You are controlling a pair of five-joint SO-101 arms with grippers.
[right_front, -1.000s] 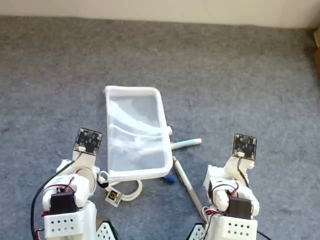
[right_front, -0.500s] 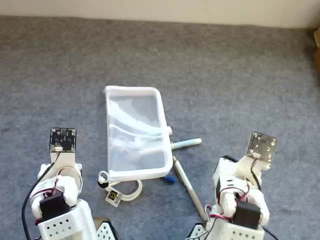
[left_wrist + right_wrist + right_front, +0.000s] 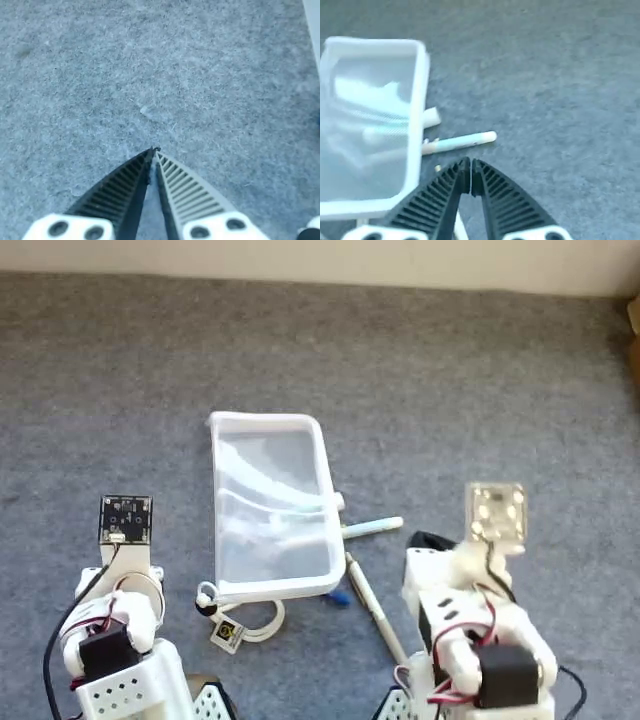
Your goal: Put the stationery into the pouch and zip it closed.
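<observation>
**High view.** Illumination is diffuse and moderately bright, arriving from overhead. The grey surface (image 3: 480,370) is evenly lit. Shadows are soft and short and stay close to the edges of the pouch (image 3: 270,505) and to the arm bases. The pouch's clear face returns pale glare streaks. The right arm's wrist board (image 3: 495,512) is washed almost white by reflection. The left arm's board (image 3: 126,519) reads dark.

**Left wrist view.** Light is even across the surface. On the left end effector (image 3: 152,152), one ribbed finger face is lit grey and the other stays near black.

**Right wrist view.** The pouch is overexposed to near white. The surface darkens toward the far side. The right end effector (image 3: 467,165) appears dark against it.
</observation>
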